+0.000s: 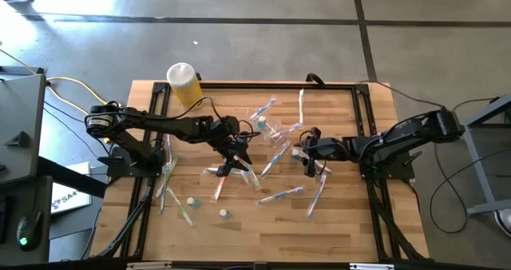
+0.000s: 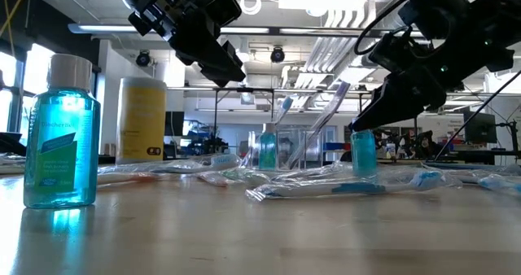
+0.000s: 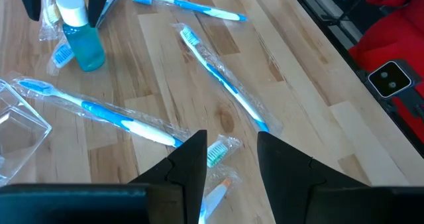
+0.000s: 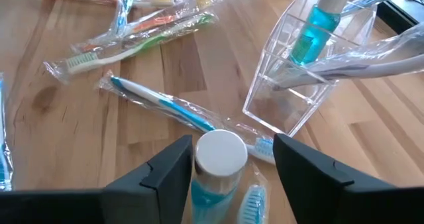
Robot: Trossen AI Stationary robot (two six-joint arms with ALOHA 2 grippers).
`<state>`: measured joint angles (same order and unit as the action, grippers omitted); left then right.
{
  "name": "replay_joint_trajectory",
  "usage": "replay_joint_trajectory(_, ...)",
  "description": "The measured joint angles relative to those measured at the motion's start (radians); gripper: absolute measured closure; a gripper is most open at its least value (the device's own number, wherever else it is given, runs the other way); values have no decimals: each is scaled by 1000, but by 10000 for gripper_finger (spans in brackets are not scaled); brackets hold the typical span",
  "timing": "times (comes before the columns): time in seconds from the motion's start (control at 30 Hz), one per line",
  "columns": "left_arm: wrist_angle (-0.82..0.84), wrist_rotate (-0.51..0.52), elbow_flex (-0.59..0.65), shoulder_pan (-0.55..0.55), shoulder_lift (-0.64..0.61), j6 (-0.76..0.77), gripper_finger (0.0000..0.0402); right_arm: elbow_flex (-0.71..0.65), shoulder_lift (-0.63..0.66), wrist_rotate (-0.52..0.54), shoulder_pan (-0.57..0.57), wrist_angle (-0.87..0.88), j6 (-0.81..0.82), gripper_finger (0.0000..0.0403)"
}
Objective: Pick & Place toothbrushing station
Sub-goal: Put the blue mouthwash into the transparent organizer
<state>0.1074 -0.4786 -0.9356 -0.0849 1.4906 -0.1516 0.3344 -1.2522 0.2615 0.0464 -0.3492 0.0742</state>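
Note:
The clear plastic holder (image 1: pixel 279 133) stands near the table's middle, and also shows in the right wrist view (image 4: pixel 291 85). It holds a small blue bottle (image 4: pixel 317 25) and wrapped toothbrushes (image 4: pixel 371 61). Several wrapped toothbrushes (image 1: pixel 279 196) lie flat around it. My right gripper (image 4: pixel 233 144) is open and low, with one finger on each side of a small white-capped blue bottle (image 4: pixel 218 161) that stands upright on the table (image 2: pixel 363 153). My left gripper (image 3: pixel 232 141) is open and empty. It hangs above a wrapped blue toothbrush (image 3: pixel 112 114), left of the holder (image 1: pixel 231 154).
A yellow cylinder with a white cap (image 1: pixel 184 82) stands at the far left of the table. Two more small bottles (image 1: pixel 192 200) (image 1: pixel 225 212) stand near the front edge; one looms large in the low view (image 2: pixel 61 141). A black frame (image 1: pixel 239 85) borders the wooden table.

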Motion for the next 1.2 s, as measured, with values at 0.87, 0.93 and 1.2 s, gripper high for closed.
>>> replay_joint_trajectory(0.87,0,-1,0,0,0,3,272,85,67,-9,54,60,-69,311)
replay_joint_trajectory(0.93,0,-2,0,0,0,2,272,123,87,-10,69,66,-101,311)
replay_joint_trajectory(1.2,20,-4,0,0,0,1,272,271,68,-68,23,47,-218,311)
